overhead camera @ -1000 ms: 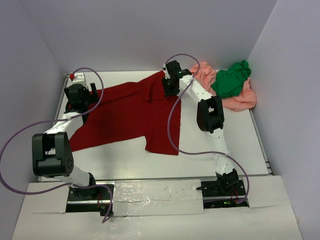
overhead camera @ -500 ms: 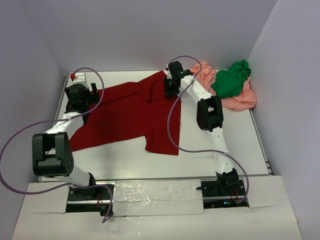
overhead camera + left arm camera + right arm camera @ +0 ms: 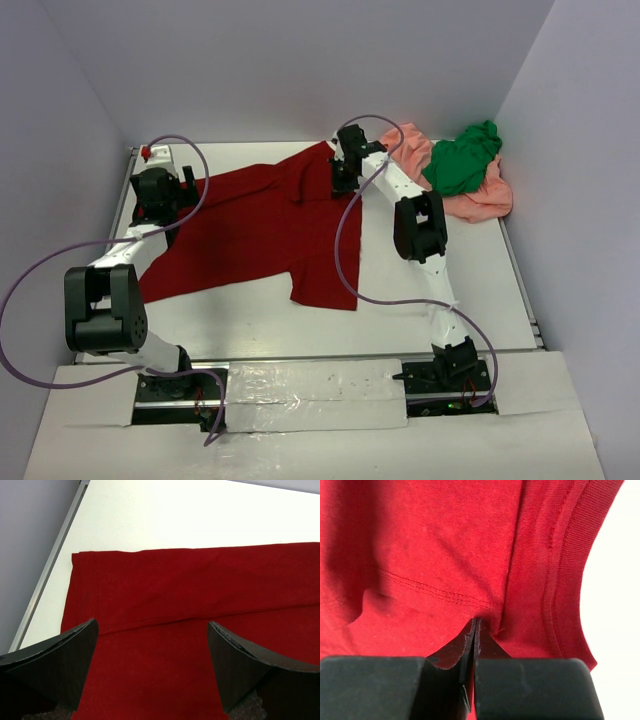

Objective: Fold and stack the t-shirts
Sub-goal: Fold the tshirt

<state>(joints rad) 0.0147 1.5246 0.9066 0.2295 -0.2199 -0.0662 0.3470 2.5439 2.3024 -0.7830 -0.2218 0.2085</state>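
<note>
At the near edge of the counter (image 3: 400, 300): the two arm bases, side by side. Just beyond, the near corner of the dark red t-shirt (image 3: 250, 225), dipping lower than the rest of the hem; not yet squared, but the far side and its sleeve already folded in, by the look of it. Across the middle, the same shirt partly folded and mostly flat, running from near left to far middle: a fair lie for more folding, given some straightening of the edges first.

Over its left part, the left arm (image 3: 130, 250). Left jaws spread to the widest, fingers (image 3: 55, 665) either side of a seam in the wrist view, holding nothing. Poised over the cloth near its far left edge, probably ready to drop onto it; still well above, not touching.

Farther on, at the shirt's far end, the right arm (image 3: 420, 230), stretched out long. Right jaws pressed together, pinching a small pucker of red cloth just beside the ribbed collar (image 3: 565, 570). Likely a grip for pulling the neck end taut or carrying it over in a fold.

Farthest, at the far right by the wall: green t-shirt (image 3: 462, 160) crumpled on top of the pink t-shirt (image 3: 480, 205), both unfolded, set aside out of the way, presumably waiting for a turn after the red one.
</note>
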